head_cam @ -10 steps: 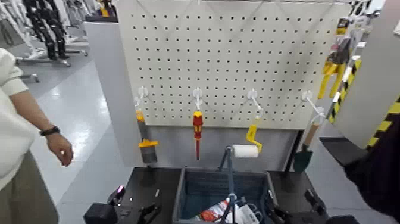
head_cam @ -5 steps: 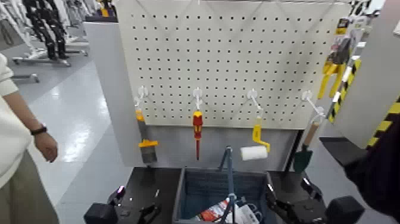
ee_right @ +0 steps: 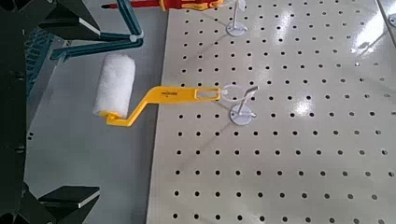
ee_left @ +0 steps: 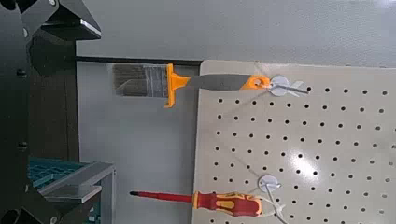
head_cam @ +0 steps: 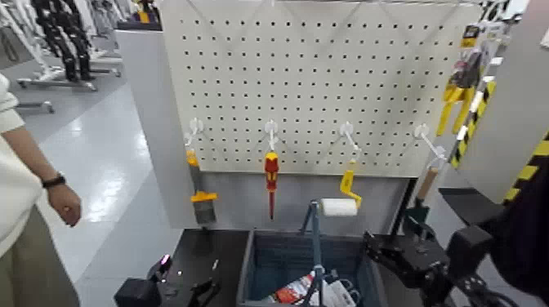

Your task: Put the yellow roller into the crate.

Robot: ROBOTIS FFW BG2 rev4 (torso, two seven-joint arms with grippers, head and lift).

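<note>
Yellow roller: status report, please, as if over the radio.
Right pincer open, raised beside the crate, short of the yellow roller. Roller hanging on its pegboard hook. Left pincer parked low. Crate's upright bar stands near the path.

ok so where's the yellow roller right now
In the head view the yellow roller hangs from a pegboard hook, right of the red screwdriver, above the crate.

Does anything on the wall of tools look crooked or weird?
Nothing looks broken or spilled. The yellow roller hangs from its hook on the pegboard with its handle slanting, but it is just hanging that way. The screwdriver and brush hang straight down.
</note>
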